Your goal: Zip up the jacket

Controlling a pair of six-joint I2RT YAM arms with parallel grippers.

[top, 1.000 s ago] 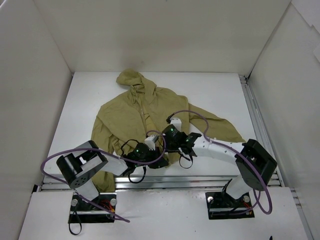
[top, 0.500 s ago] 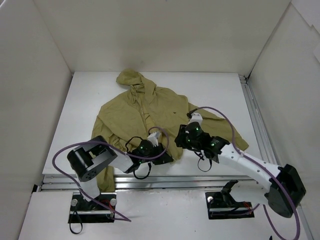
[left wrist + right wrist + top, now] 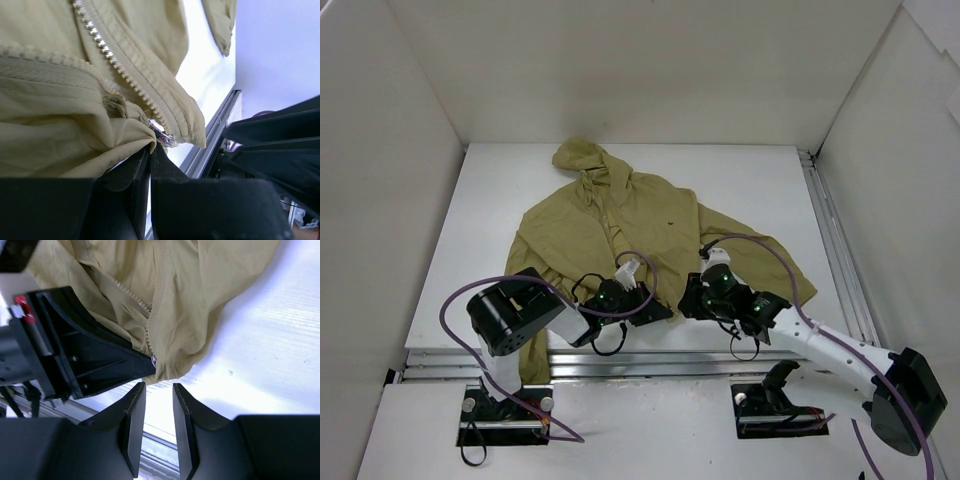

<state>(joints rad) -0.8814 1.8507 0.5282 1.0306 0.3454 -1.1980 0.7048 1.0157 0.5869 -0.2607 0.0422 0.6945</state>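
Observation:
The olive-khaki hooded jacket (image 3: pixel 575 235) lies flat on the white table, hood at the far end and hem toward me. Its front zipper (image 3: pixel 115 65) stands open, with the metal slider (image 3: pixel 164 138) at the bottom hem. My left gripper (image 3: pixel 658 312) is shut on the jacket's hem fabric right beside the slider; in the left wrist view its jaws (image 3: pixel 151 147) pinch the cloth. My right gripper (image 3: pixel 687 305) is open and empty, its tips (image 3: pixel 159 386) just short of the hem and slider (image 3: pixel 153 359), over bare table. The left gripper's black body (image 3: pixel 90 365) sits to its left.
The white table (image 3: pixel 760 190) is walled in white on three sides. A metal rail (image 3: pixel 650 348) runs along the near edge just behind both grippers, and another rail (image 3: pixel 832 235) runs along the right side. The jacket's right sleeve (image 3: pixel 770 262) lies toward the right rail.
My right gripper has moved right and back toward the near edge, off the jacket's front to just beyond the hem. My left gripper has shifted slightly right, still holding the hem.

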